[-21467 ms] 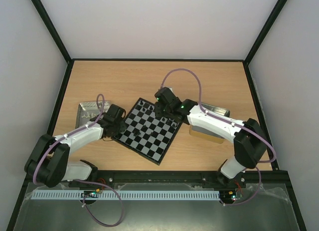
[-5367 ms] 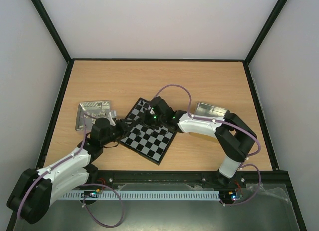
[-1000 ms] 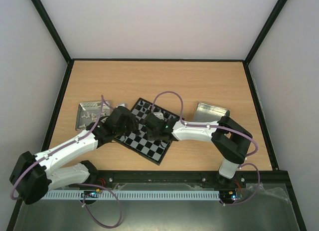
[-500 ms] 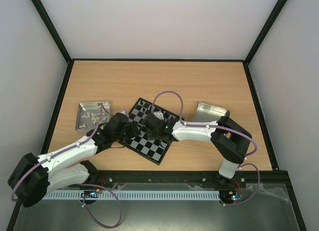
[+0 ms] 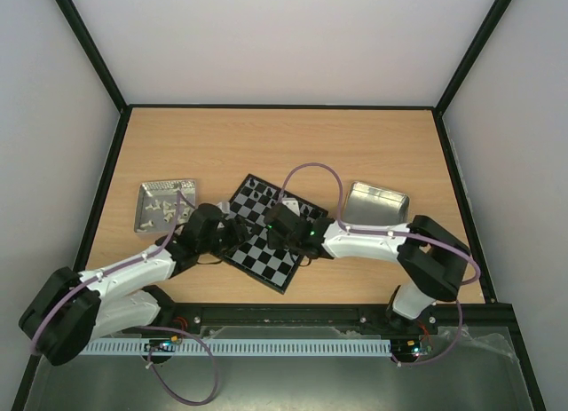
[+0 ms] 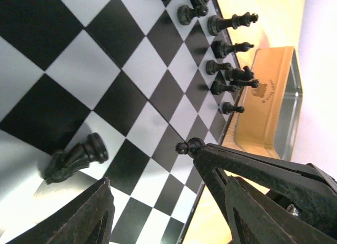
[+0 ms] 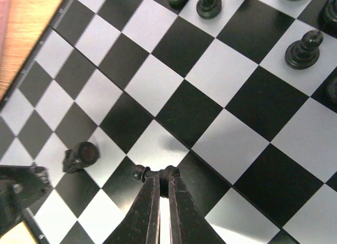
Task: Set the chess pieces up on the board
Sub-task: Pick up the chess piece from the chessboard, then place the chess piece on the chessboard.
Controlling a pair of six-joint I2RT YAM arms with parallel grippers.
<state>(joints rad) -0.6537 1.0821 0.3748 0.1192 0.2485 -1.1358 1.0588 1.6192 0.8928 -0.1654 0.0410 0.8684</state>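
The board [image 5: 277,262] lies tilted at mid-table, between both arms. My right gripper [image 7: 163,176] is shut on a black pawn [image 7: 141,173] near the board's right-hand part. The pawn lies sideways, its round head sticking out beside the fingertips. The left wrist view shows that same pawn [image 6: 188,147] at the tip of the right fingers [image 6: 247,167]. My left gripper [image 6: 168,202] hangs open over the board [image 6: 131,59] with nothing between its fingers. A black knight [image 6: 76,157] lies toppled on a light square close by. Several black pieces [image 6: 229,23] stand in rows along the far edge.
A metal tray [image 5: 142,201] holding small white pieces sits left of the board. Another metal tray [image 5: 377,201] sits to its right, seen in the left wrist view as a tan-walled tin [image 6: 268,96]. Black frame rails border the table.
My right gripper has closed on the pawn. My left gripper has opened wider and moved slightly to the right over the board.
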